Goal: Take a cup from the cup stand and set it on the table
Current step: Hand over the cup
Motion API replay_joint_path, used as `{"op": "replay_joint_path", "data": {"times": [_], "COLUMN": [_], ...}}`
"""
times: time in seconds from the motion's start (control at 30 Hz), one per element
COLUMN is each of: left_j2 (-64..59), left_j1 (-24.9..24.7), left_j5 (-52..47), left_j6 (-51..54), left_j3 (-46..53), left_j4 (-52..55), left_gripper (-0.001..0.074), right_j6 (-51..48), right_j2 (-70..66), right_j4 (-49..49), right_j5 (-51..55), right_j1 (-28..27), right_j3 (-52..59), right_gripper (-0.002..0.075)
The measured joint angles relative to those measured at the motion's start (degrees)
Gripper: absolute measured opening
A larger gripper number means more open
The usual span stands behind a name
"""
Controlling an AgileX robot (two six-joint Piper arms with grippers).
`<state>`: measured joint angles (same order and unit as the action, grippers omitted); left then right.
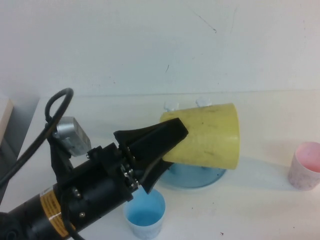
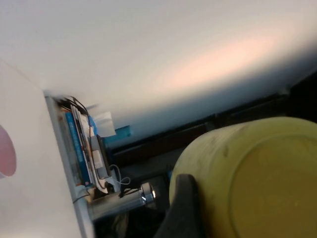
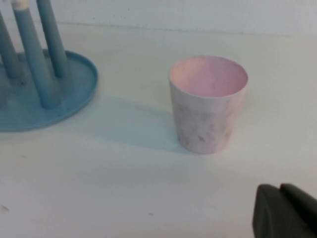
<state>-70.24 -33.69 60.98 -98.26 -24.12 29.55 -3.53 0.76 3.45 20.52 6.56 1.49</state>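
Three cups in play here: the yellow cup (image 1: 210, 135), a blue cup (image 1: 145, 214) and a pink cup (image 1: 306, 165). The left gripper (image 1: 162, 142) has its black fingers closed on the narrow end of the yellow cup and holds it tipped on its side in the air, right above the cup stand (image 1: 197, 176) — in the high view it covers most of the stand, with just two white flower caps (image 1: 171, 105) poking out behind it. The blue cup stands upright on the tabletop (image 1: 260, 205) just in front of the stand, the pink one upright well off to the right. The right gripper (image 3: 286, 210) sits low near the pink cup — only a dark corner shows, its fingers shut on nothing. There's a yellow label (image 1: 51, 210) on the left arm, text unreadable.
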Motion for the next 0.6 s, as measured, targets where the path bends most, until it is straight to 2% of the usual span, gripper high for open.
{"op": "replay_joint_path", "data": {"times": [0.07, 0.17, 0.27, 0.47, 0.6], "left_j2": [-2.2, -5.9, -9.6, -15.6, -16.2], "left_j1": [0.0, 0.0, 0.0, 0.0, 0.0], "left_j5": [2.9, 3.9, 4.0, 3.9, 3.9], "left_j6": [-2.3, -7.3, -12.6, -20.1, -20.5], "left_j3": [0.0, 0.0, 0.0, 0.0, 0.0], "left_j4": [-1.1, -1.9, -1.8, -1.0, -1.1], "left_gripper": [0.0547, 0.0547, 0.0547, 0.0547, 0.0547], "right_j6": [3.5, 9.1, 10.7, 5.0, -0.3], "right_j2": [0.0, 0.0, 0.0, 0.0, 0.0], "right_j4": [6.7, 22.8, 35.8, 39.4, 41.2], "right_j5": [-0.5, -0.7, -1.8, -9.0, -8.9], "right_j1": [0.0, 0.0, 0.0, 0.0, 0.0], "right_j3": [0.0, 0.0, 0.0, 0.0, 0.0], "right_gripper": [-0.0003, -0.0003, -0.0003, -0.0003, -0.0003]}}
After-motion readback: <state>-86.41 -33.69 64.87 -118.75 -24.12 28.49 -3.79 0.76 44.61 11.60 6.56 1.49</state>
